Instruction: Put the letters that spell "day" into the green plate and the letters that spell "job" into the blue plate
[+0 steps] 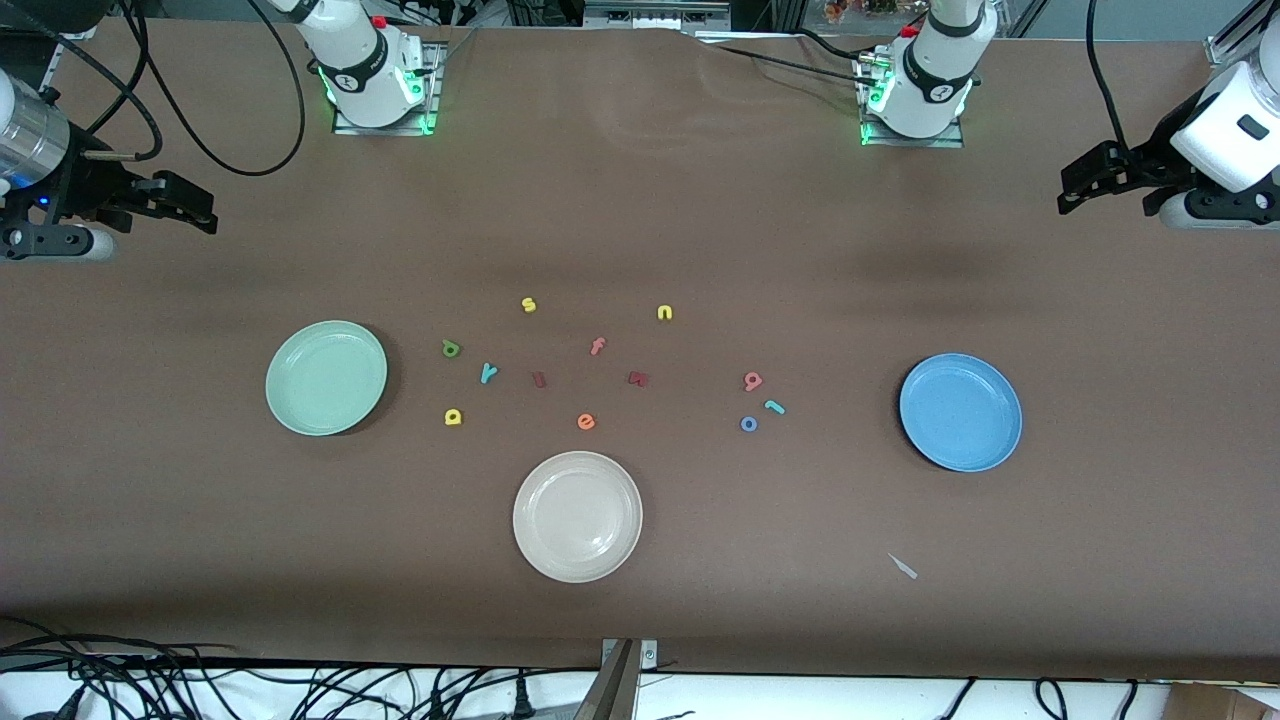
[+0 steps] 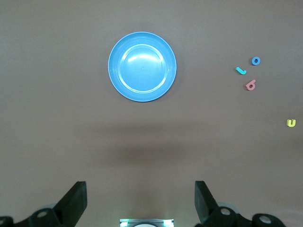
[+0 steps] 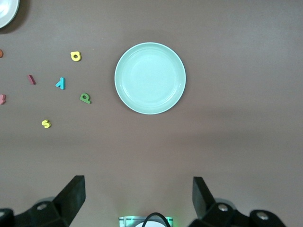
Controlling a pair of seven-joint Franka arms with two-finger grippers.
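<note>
The green plate (image 1: pixel 326 377) (image 3: pixel 150 78) lies toward the right arm's end, empty. Beside it lie the dark green d (image 1: pixel 451 348) (image 3: pixel 85 98), teal y (image 1: pixel 488 373) (image 3: pixel 60 83) and yellow a (image 1: pixel 453 416) (image 3: pixel 75 56). The blue plate (image 1: pixel 960 411) (image 2: pixel 142 66) lies toward the left arm's end, empty. Near it sit the red-pink b (image 1: pixel 753 380) (image 2: pixel 251 85), teal j (image 1: pixel 774 406) (image 2: pixel 241 71) and blue o (image 1: pixel 749 424) (image 2: pixel 256 60). My right gripper (image 1: pixel 200 208) (image 3: pixel 138 191) and left gripper (image 1: pixel 1068 195) (image 2: pixel 140 194) hang open and empty over the table's ends.
A cream-white plate (image 1: pixel 577 516) sits nearest the front camera. Other letters lie mid-table: yellow s (image 1: pixel 529 304), yellow n (image 1: pixel 664 313), pink f (image 1: pixel 597 346), orange e (image 1: pixel 586 421) and two dark red ones (image 1: pixel 539 378). A small white scrap (image 1: pixel 903 566) lies near the blue plate.
</note>
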